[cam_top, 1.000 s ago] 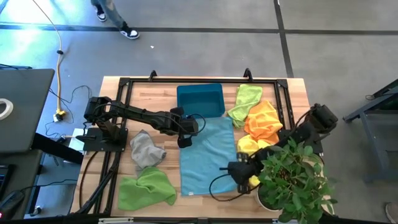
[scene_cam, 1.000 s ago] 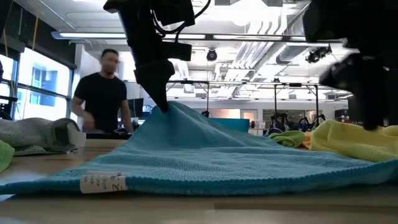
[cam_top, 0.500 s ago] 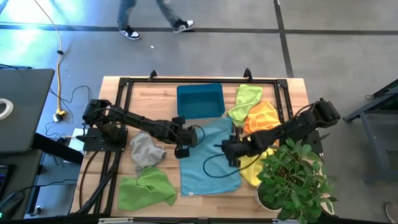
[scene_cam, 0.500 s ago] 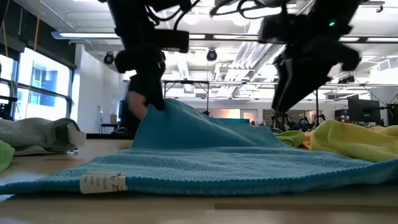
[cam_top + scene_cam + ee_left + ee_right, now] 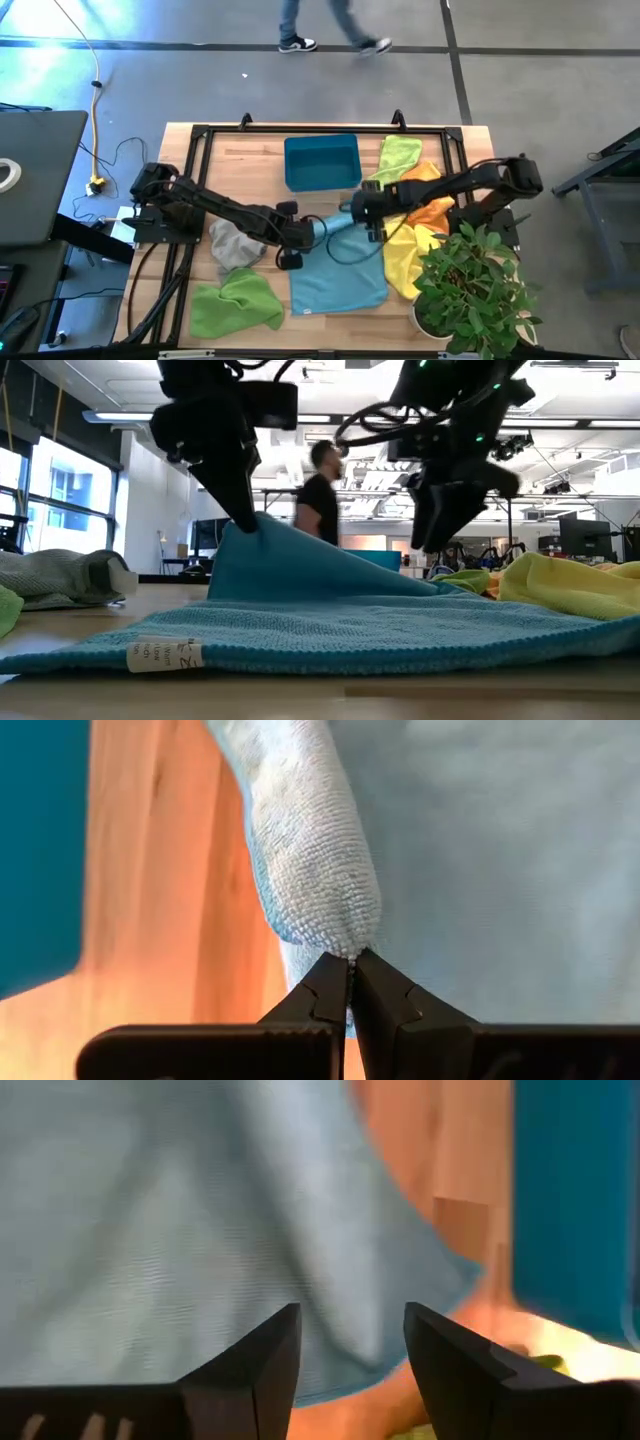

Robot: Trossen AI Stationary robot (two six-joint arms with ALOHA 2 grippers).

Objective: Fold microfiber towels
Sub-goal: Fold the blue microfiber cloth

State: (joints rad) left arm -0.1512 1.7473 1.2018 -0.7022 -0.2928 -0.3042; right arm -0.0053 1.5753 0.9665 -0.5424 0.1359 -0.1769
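In the middle of the high view, on the wooden tabletop point(image 5: 260, 150), the light blue towel point(image 5: 340, 270) lies spread below the teal bin point(image 5: 322, 160), one corner lifted; the left claw point(image 5: 297, 232) sits at the towel's left edge, fingers pressed together pinching that raised fold; the right claw point(image 5: 362, 208) hovers spread over the towel's upper right corner, holding nothing.

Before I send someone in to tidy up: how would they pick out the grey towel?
Start at the teal bin at the table's far edge, then look toward the left arm's base. The grey towel lies crumpled there, just beyond the lime green towel and left of the spread light blue towel. It is the only colourless cloth.
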